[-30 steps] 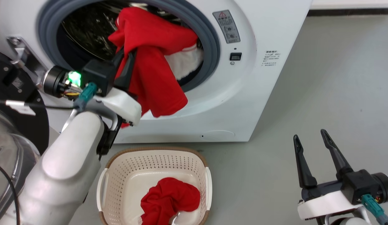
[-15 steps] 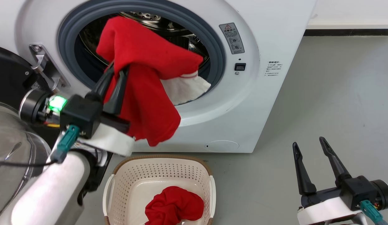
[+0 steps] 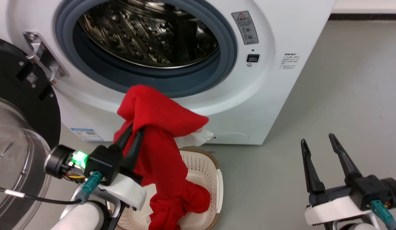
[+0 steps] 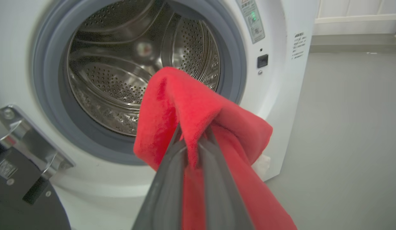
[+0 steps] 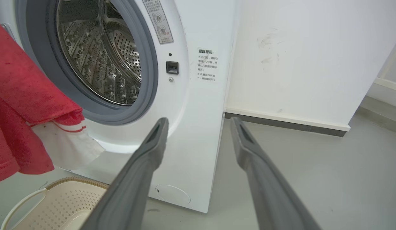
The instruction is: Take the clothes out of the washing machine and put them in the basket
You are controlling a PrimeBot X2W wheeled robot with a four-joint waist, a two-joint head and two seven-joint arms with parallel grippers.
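A green light (image 3: 78, 157) is glowing on the black wrist of the left gripper (image 3: 136, 130); the right gripper (image 3: 317, 138) is showing a white shell (image 3: 332, 208) and teal plug (image 3: 380, 209).

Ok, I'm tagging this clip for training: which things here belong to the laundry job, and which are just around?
Job: washing machine; basket; red garment gripped by the left end effector; second red garment in the basket.
Just around: right end effector, open, holding nothing; warning sticker; blue label; skirting board.

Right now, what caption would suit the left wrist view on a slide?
A red garment pinched by the left tool, held before the open washing machine and its steel drum.
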